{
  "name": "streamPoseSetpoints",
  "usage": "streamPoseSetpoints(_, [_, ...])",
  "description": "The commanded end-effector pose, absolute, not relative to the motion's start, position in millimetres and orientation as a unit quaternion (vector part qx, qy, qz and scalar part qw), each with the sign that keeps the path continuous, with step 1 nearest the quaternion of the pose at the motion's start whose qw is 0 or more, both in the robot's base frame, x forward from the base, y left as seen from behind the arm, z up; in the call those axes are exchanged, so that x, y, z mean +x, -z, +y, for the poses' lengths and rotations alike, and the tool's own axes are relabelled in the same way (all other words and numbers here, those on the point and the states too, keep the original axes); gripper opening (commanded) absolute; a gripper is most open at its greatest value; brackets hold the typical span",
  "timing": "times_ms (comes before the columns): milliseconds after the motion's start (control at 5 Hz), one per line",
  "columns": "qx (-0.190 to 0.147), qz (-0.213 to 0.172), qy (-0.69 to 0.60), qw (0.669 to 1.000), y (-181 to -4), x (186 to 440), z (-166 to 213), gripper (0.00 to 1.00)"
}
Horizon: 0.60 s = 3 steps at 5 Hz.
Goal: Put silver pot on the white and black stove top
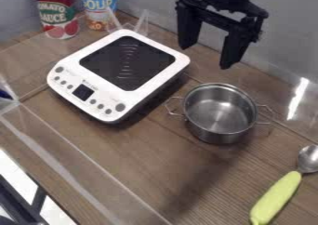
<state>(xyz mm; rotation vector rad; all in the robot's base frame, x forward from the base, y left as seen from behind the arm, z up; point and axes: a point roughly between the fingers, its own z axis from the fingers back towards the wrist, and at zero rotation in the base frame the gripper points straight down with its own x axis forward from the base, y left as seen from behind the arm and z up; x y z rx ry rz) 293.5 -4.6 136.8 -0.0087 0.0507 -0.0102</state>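
From afar I hold my parted claw [214, 45] above and behind the pot [220, 113]. The stove [118, 72] sits beside it.

The small round silver pot [220, 113] looks like smooth, shiny metal; the square white and black stove top [118, 73] has a glossy white plastic-looking body; the brown bench [137, 164] shows satiny wood grain.

The silver pot [220, 112] blocks the right, but bare wood [118, 164] lies open in front.
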Motion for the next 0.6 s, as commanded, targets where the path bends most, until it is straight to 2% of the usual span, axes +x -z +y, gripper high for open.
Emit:
streamPoseSetpoints(0, [-0.005,0.030,0.005,1.000,-129.6,291.6,-10.3,1.00])
streamPoseSetpoints(400, [-0.011,0.026,0.011,1.000,-109.4,280.1,-43.4,1.00])
